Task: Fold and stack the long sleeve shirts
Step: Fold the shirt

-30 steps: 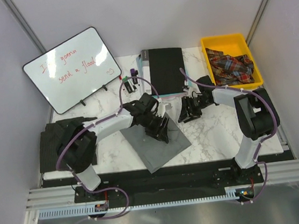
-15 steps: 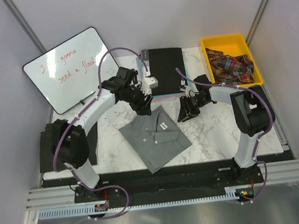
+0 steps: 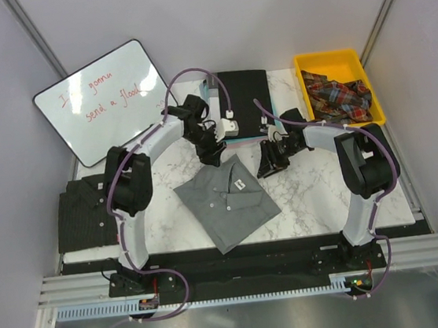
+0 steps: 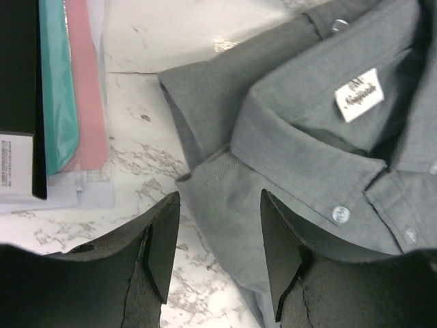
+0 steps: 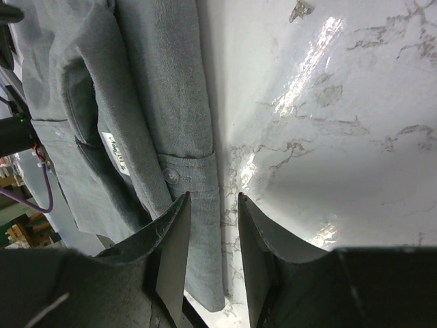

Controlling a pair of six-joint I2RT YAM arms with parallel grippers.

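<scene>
Two grippers flank the collar end of the grey shirt (image 3: 227,202). My left gripper (image 3: 211,153), jaws half parted and empty, has the shoulder corner (image 4: 198,178) just ahead. My right gripper (image 3: 269,164), jaws narrower, straddles the sleeve edge (image 5: 205,184), which runs straight ahead, seemingly not pinched.

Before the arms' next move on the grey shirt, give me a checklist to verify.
1. Grey shirt folded flat, collar up: ok.
2. Left end effector open and empty near the collar: ok.
3. Right end effector open over the cuff; touching cloth: cannot tell.
4. Book clear of the grey shirt: ok.
5. Striped shirt stacked with it: not ok, lies apart at the table's left edge.
</scene>
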